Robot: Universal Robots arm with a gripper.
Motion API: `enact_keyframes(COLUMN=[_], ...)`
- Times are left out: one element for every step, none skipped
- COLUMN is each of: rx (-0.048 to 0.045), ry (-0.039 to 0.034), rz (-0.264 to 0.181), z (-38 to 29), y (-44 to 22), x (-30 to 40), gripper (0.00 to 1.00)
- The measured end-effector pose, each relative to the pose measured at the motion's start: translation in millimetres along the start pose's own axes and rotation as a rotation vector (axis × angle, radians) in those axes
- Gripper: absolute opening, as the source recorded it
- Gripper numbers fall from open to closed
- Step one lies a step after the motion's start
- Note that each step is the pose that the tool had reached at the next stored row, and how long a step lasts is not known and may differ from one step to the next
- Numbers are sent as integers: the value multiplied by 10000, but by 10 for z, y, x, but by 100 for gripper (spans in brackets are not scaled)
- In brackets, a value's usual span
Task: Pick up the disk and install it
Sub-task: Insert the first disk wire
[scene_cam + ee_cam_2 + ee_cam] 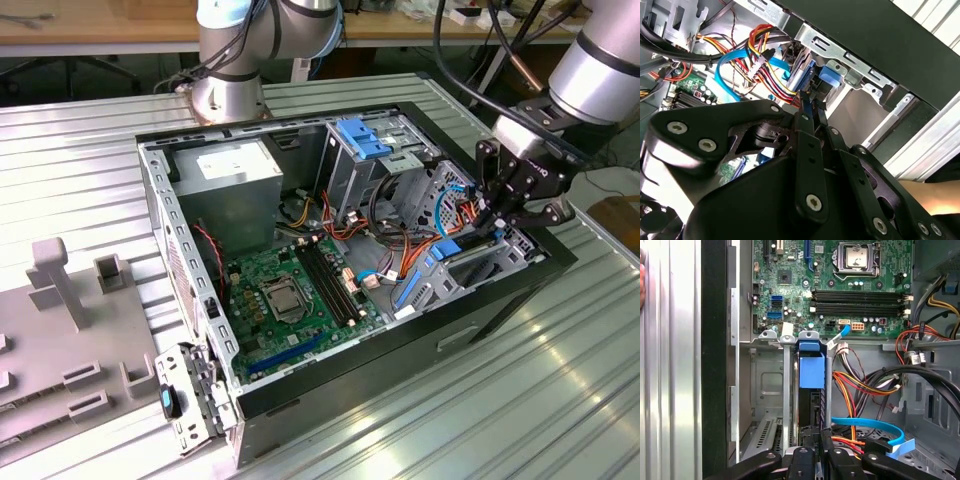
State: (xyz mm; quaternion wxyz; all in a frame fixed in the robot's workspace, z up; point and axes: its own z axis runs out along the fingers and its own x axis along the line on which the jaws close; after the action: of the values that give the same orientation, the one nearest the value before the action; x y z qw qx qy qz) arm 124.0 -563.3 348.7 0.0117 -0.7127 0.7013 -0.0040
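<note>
The disk (812, 372) stands on edge in a metal bay at the front end of the open computer case (480, 310), with its blue carrier frame facing the first wrist view. My gripper (813, 437) is shut on the disk's outer end, one finger on each flat side. In the exterior view the gripper (497, 222) hangs over the case's right end, with the blue of the disk (446, 249) just below it. The second wrist view shows the fingertips (806, 116) closed together at the blue carrier (829, 79), beside the case's black front wall.
Bundled red, yellow and orange wires (860, 385) and a blue flat cable (865, 425) lie right beside the bay. The green motherboard (290, 290), grey power-supply box (235, 165) and blue-tabbed drive cage (365, 140) sit deeper in the case. A grey fixture (60, 290) stands on the ribbed metal table.
</note>
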Motion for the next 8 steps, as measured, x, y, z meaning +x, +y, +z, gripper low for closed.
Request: enact_keyframes(rx=[0,0,0,0,0,0,0,0], ry=[-1,1,2,2,0,1,1,1], rz=[0,0,0,0,0,0,0,0], z=[6,11,14,16,22,22,23,23], y=[0,0,0,0,0,0,0,0], x=[0,0,0,0,0,0,0,0], gripper=[17,17,17,17,17,17,17,17])
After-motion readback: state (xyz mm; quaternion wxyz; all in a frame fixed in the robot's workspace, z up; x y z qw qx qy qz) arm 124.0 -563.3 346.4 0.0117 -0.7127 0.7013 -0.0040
